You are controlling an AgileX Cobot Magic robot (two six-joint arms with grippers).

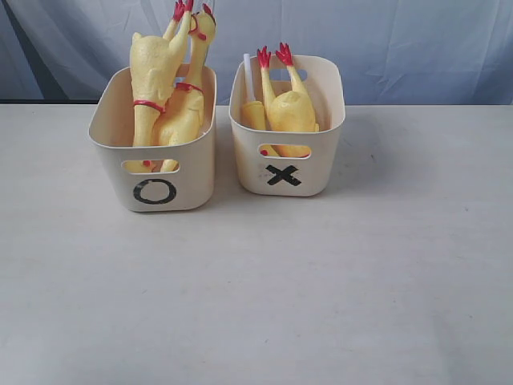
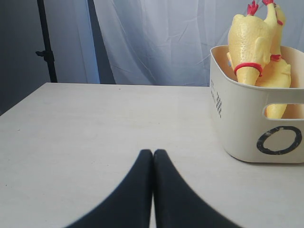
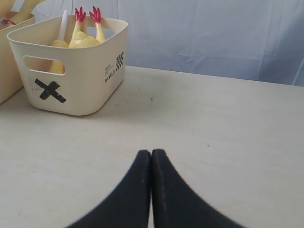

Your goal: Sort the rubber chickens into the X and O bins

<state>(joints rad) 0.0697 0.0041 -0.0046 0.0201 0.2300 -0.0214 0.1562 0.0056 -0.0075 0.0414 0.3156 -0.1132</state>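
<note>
Rubber chickens (image 1: 164, 88): two long ones stand on end in the O bin (image 1: 108, 152), far left on the table (image 1: 256, 305). Short chicken (image 1: 288, 108): feet up in the X bin (image 1: 325, 144), just right of the O bin, with a second yellow body beside it, partly hidden. No loose chickens are visible, so sorting is judged complete.

Left gripper (image 2: 153, 154): fingers pressed together, empty, well apart from the O bin, on its near side. Right gripper (image 3: 151, 154): likewise closed and empty, well apart from the X bin.
</note>
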